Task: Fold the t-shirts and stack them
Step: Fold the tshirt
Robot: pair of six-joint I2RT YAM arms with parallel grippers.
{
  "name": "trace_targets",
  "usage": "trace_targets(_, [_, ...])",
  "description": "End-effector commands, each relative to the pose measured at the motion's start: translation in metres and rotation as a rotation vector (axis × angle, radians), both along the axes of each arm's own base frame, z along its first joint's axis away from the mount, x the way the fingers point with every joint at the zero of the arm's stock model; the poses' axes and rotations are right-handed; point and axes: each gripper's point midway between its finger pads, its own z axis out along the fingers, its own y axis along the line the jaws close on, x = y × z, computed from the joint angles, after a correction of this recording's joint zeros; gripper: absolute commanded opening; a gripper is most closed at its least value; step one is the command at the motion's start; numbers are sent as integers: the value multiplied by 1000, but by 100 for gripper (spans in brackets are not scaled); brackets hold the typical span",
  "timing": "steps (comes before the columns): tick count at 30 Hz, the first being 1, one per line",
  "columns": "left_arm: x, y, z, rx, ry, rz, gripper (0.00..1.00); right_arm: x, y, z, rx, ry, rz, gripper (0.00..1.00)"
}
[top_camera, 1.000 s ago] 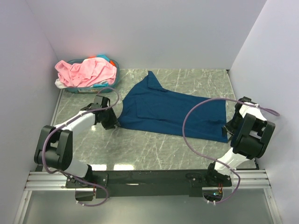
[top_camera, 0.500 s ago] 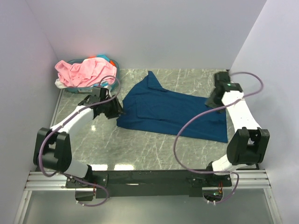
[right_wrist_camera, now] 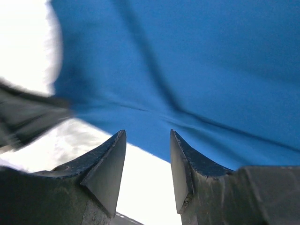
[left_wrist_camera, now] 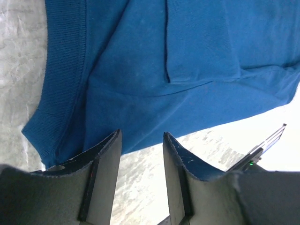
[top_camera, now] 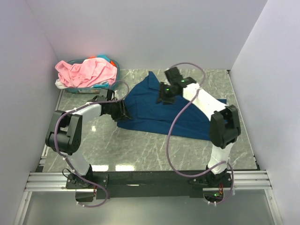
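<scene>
A dark navy blue t-shirt [top_camera: 145,111] lies spread flat across the middle of the marble table. It covers much of the left wrist view [left_wrist_camera: 187,47] and the right wrist view [right_wrist_camera: 211,70]. My left gripper [top_camera: 124,113] is open and empty, low at the shirt's left edge, jaws apart over bare table in the left wrist view [left_wrist_camera: 140,134]. My right gripper [top_camera: 163,97] is open and empty, above the shirt's upper middle, its jaws framing the shirt's edge in the right wrist view [right_wrist_camera: 147,133]. A light pink shirt [top_camera: 86,71] is heaped in the basket with paler cloth beneath.
A teal plastic basket [top_camera: 116,77] stands at the back left corner, against the left wall. White walls close in the table [top_camera: 140,150] on three sides. The right arm's purple cable [top_camera: 174,123] loops over the shirt's lower middle.
My right arm has swung from the table's right edge leftward to above the shirt's upper middle. My left gripper has moved right, up to the shirt's left edge.
</scene>
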Motion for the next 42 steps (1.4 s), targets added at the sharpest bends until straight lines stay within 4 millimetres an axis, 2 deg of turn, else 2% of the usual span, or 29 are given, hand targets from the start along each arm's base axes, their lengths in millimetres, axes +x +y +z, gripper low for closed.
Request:
trace_targets(1, [-1,1,-8,9,-10,-41,46,13,57,35,139,-107,114,49])
trace_targets(2, [-3,3,-13,28,6,-40,45,11,75,31,154,-101,141,49])
trace_targets(4, [-4,7,-23,55,24,-48,44,6,93,25,170,-86,177,48])
trace_targets(5, [-4,8,-26,63,29,-51,43,2,108,17,171,-75,207,48])
trace_targets(9, [-5,14,-36,95,39,-55,43,-12,134,-9,135,-41,266,47])
trace_targets(12, [-7,15,-39,97,41,-63,42,-16,144,-28,108,-17,290,47])
trace_targets(14, [-10,16,-41,101,43,-67,42,-15,146,-42,80,-6,291,47])
trace_targets(16, [-11,18,-41,107,40,-73,41,-14,149,-46,64,-7,296,47])
trace_targets(19, [-13,19,-40,111,34,-76,41,-14,143,-67,2,18,279,46])
trace_targets(25, [-18,24,-40,122,31,-83,41,-8,139,-85,-57,18,267,46])
trace_targets(30, [-17,24,-39,119,28,-89,41,-8,145,-91,-82,20,285,44])
trace_targets(34, [-17,22,-41,112,36,-95,41,-12,141,-99,-132,32,294,42])
trace_targets(42, [-15,22,-41,101,35,-88,41,-20,139,-91,-156,5,314,40])
